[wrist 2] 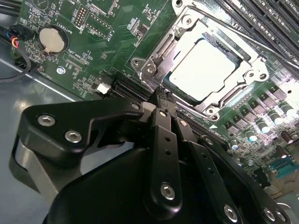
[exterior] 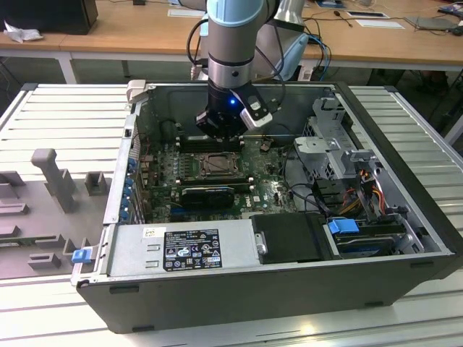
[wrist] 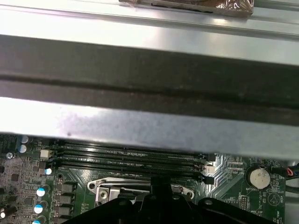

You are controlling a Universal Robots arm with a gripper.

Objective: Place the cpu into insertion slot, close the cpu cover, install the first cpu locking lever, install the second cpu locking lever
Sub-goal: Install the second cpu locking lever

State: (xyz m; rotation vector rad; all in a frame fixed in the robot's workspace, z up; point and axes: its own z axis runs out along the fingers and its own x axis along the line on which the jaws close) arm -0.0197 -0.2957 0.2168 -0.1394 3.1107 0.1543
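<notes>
The cpu, a pale silvery square, lies in the insertion slot on the green board. The cpu cover lies flat around it as a metal frame. Thin lever rods run along the socket's sides; whether they are latched I cannot tell. My gripper is shut with nothing visible between its black fingers, and its tips are at the socket's edge beside one rod. In the exterior view the gripper hangs just above the socket inside the open computer case. In the first wrist view the gripper overlaps the socket's metal frame.
Long black memory slots run beside the socket, with the case wall close behind. A coin battery sits on the board. The power supply, drive cage and cables crowd the case. A grey fixture tray lies at the exterior view's left.
</notes>
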